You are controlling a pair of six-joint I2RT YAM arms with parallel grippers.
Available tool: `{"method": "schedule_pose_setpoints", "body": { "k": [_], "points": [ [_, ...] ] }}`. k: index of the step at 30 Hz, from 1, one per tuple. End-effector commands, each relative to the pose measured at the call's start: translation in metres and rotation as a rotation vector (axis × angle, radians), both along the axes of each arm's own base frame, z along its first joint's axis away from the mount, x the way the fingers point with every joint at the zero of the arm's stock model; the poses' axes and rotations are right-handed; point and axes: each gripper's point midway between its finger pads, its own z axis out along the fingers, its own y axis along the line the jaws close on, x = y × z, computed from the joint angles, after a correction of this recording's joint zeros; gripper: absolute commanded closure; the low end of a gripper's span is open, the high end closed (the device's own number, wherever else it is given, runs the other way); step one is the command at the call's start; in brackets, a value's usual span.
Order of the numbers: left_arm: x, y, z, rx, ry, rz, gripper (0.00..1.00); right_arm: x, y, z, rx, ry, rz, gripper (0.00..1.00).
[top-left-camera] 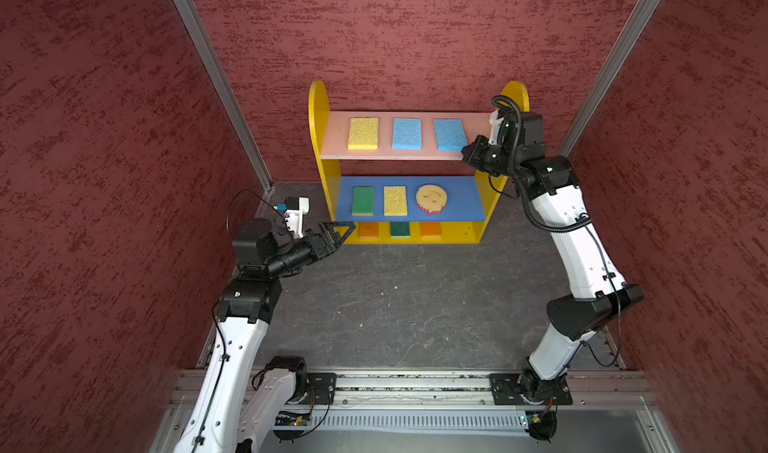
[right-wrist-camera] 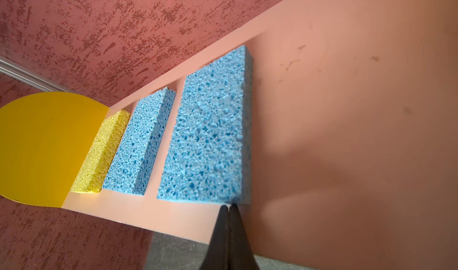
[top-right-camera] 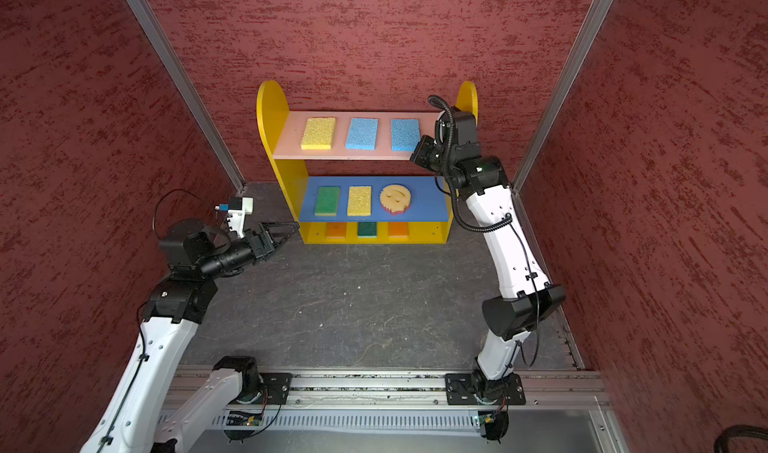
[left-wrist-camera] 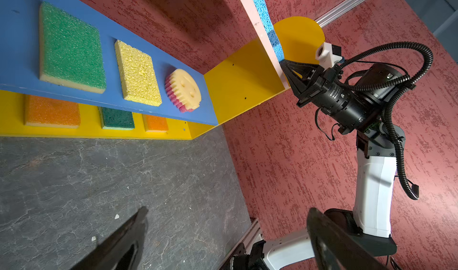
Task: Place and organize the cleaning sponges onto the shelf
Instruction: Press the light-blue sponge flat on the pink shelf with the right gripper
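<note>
**Sponges point(top-left-camera: 395, 200) all on the shelf point(top-left-camera: 316, 122); right pincer point(right-wrist-camera: 229, 208) at the corner of the end blue sponge point(right-wrist-camera: 210, 137)**

Count: nine on the shelf, none on the grey table point(top-left-camera: 395, 305).
- Pink top board point(top-left-camera: 336, 133): yellow, blue, blue.
- Blue middle board point(top-left-camera: 461, 201): green, yellow, round smiley one.
- Yellow bottom board point(top-left-camera: 457, 234): orange, dark green, orange, partly hidden under the board above.

Three per board, spaced apart, none touching.

Right arm: right pincer has its jaws pressed together and holds nothing. The tips sit at the near corner of the end blue sponge, the one closest to the right side panel. Touching or a hair short, I cannot tell. In both top views that sponge sits slightly skewed against its blue neighbour point(top-left-camera: 407, 133).

Left arm: left pincer point(left-wrist-camera: 228, 210) has its jaws wide apart and empty. It hangs high in front of the left end of the shelf, a little below the top board.

Step in hand, my reading: placing looks finished. This is tidying, with the closed tips used as a poker to square the end sponge.

Next move calls for a short, light push on that corner, enough to turn the sponge parallel with its neighbour. Foam may dent rather than slide. Too hard a push risks running it into the neighbour or over the back edge. Then lift clear without dragging it.
</note>
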Motion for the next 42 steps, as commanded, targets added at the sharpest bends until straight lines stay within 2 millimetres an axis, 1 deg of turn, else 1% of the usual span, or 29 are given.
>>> {"method": "schedule_pose_setpoints", "body": {
  "k": [1,5,8,13,17,20,26,29,35,42],
  "points": [
    [0.002,0.002,-0.001,0.006,-0.011,0.005,0.00,-0.021,0.011,0.023,0.002,-0.065,0.019,1.00],
    [0.003,0.002,0.001,0.003,-0.011,0.004,0.01,-0.030,0.032,0.027,0.006,-0.081,0.062,1.00],
    [0.002,0.002,0.002,0.003,-0.013,0.003,0.01,-0.031,0.050,0.027,0.011,-0.080,0.103,1.00],
    [0.000,0.002,0.001,0.008,-0.014,0.003,0.00,-0.027,0.077,0.025,0.016,-0.071,0.151,1.00],
    [-0.001,0.002,0.000,0.012,-0.015,0.002,0.00,-0.021,0.088,0.026,0.019,-0.070,0.165,1.00],
    [-0.002,0.002,0.000,0.017,-0.015,0.002,0.00,-0.017,0.092,0.024,0.024,-0.067,0.167,1.00],
    [-0.001,0.003,-0.005,0.021,-0.004,0.001,0.01,-0.010,0.100,0.013,0.028,-0.043,0.177,1.00],
    [-0.002,0.004,-0.004,0.021,-0.009,0.002,0.01,-0.006,0.100,0.010,0.022,-0.042,0.168,1.00],
    [-0.002,0.005,-0.004,0.021,-0.010,0.005,0.00,0.001,0.098,0.012,0.019,-0.063,0.144,1.00],
    [-0.003,0.006,-0.003,0.021,-0.014,0.009,0.00,0.010,0.095,0.007,0.008,-0.054,0.118,1.00]
  ]
}}
